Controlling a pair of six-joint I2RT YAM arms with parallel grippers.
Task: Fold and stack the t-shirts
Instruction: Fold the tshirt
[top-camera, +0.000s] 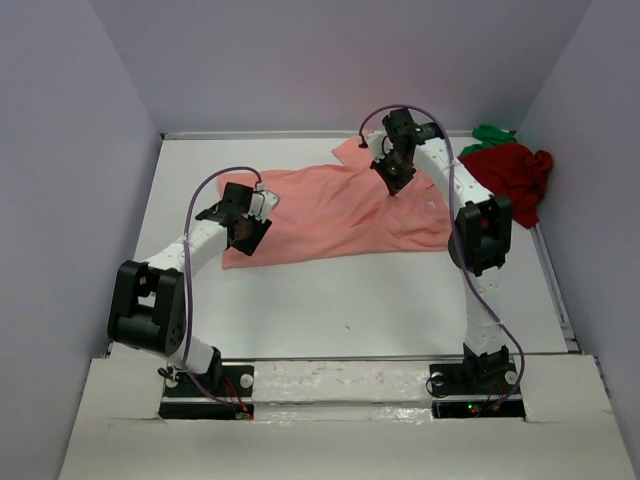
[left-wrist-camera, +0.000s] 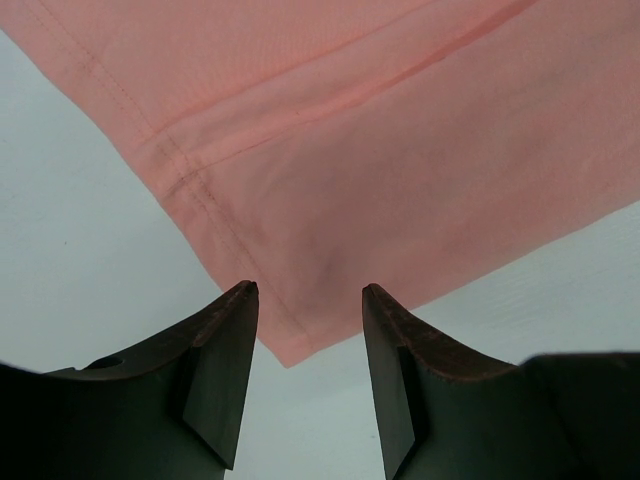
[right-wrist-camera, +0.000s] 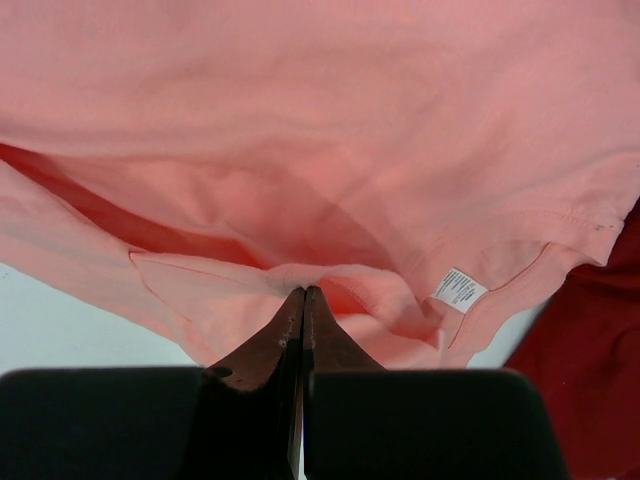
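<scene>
The salmon-pink t-shirt (top-camera: 330, 210) lies spread across the middle of the white table. My right gripper (top-camera: 396, 186) is shut on a fold of it near the collar; the wrist view shows the pinched cloth (right-wrist-camera: 305, 275) and a white label (right-wrist-camera: 458, 290). My left gripper (top-camera: 243, 238) is open and empty over the shirt's near-left corner, and that corner (left-wrist-camera: 290, 345) lies between the fingers. The dark red t-shirt (top-camera: 515, 175) is crumpled at the far right, with the bright green one (top-camera: 490, 133) showing as a small crumple behind it.
Grey walls close in the table on the left, back and right. A white ledge (top-camera: 340, 380) with the arm bases runs along the near edge. The dark red cloth (right-wrist-camera: 590, 350) shows at the right of the right wrist view.
</scene>
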